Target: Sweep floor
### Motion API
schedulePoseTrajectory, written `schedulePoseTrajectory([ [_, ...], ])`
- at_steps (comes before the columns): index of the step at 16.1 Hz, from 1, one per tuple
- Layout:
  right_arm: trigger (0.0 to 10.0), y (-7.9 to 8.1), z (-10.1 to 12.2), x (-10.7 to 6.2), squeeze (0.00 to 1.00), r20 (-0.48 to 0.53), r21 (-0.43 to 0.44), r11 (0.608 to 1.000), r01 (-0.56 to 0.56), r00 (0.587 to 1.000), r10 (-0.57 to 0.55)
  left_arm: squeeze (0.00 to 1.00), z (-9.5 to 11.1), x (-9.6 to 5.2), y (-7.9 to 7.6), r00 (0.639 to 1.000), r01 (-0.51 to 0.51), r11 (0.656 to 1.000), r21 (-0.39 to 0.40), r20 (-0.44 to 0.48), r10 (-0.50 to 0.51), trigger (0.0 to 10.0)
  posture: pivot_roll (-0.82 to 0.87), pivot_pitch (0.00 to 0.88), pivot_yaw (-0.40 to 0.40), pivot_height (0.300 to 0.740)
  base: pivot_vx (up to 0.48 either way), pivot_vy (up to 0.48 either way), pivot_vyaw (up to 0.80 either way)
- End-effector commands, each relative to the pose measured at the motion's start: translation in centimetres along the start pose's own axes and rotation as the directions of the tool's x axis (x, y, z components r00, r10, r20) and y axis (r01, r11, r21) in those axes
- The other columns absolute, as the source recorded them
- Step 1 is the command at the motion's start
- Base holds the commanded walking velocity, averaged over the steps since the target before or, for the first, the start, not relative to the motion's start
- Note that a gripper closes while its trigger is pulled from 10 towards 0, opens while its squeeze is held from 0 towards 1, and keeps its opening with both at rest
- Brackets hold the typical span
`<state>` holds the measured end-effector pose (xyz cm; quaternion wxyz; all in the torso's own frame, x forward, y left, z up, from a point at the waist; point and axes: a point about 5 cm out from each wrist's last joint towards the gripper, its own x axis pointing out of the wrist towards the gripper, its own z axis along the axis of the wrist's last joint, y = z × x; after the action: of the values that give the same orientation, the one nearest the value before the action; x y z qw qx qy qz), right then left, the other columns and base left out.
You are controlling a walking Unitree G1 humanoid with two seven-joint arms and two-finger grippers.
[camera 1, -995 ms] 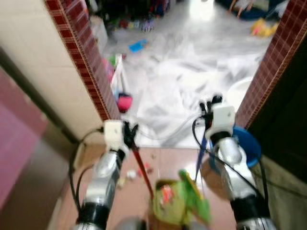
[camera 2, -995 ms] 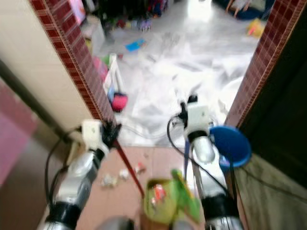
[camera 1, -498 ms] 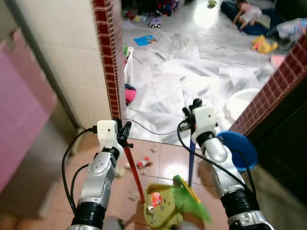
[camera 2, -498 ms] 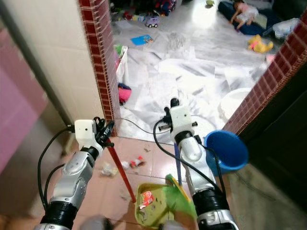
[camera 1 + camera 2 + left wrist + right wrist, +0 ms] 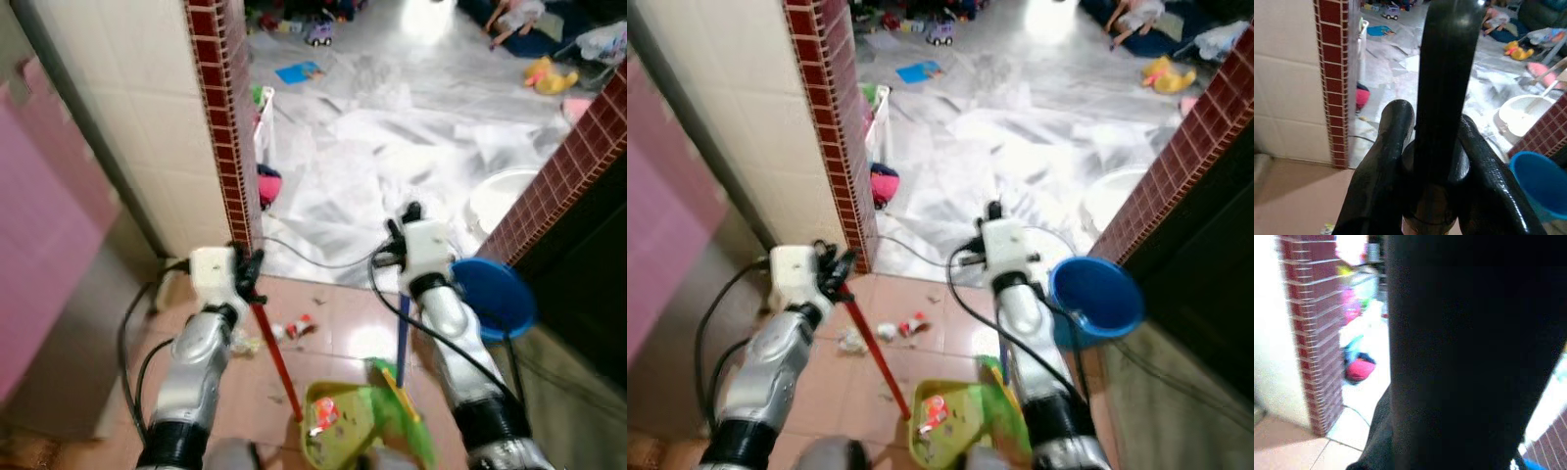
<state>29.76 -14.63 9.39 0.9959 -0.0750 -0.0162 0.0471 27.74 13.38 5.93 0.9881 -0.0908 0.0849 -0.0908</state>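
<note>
Left eye view: the red dustpan handle [image 5: 274, 357] slants from the left hand [image 5: 247, 277], which is clamped on its top, down toward the green dustpan [image 5: 338, 421] on the tiled floor [image 5: 343, 328]. The broom's blue handle [image 5: 402, 338] stands nearly upright, its top in the right hand [image 5: 407, 269]; whether those fingers are closed cannot be told. Litter scraps [image 5: 292, 329] lie beside the dustpan's handle. A brick pillar [image 5: 223, 137] stands close on the left, a blue bucket [image 5: 495, 299] and brick wall [image 5: 563, 166] on the right; between them lies a white marble floor.
</note>
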Motion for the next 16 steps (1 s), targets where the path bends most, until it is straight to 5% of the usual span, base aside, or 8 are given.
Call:
schedulePoseTrajectory([
  [1,10.0,-1.3,0.2,-0.5,0.0,0.011,0.002,0.999,0.048,0.999,-0.048,0.0,0.6,0.0,-0.2,1.0,0.025,1.0,0.01,0.011,-0.025,10.0,-0.08,0.0,0.063,0.74,0.0,0.0,-0.8],
  [6,10.0,-2.9,0.2,-0.7,0.0,0.01,-0.008,0.995,0.103,0.995,-0.103,0.0,0.2,-0.1,-1.6,0.992,0.124,0.992,-0.025,-0.011,-0.124,10.0,-0.09,0.0,0.067,0.74,0.0,0.0,-0.8],
  [16,10.0,-2.6,1.1,0.0,0.0,0.016,0.006,0.996,0.09,0.996,-0.09,0.0,2.4,0.1,-1.6,0.991,0.13,0.99,0.056,0.035,-0.132,10.0,-0.08,0.0,0.067,0.74,0.0,0.0,-0.71],
])
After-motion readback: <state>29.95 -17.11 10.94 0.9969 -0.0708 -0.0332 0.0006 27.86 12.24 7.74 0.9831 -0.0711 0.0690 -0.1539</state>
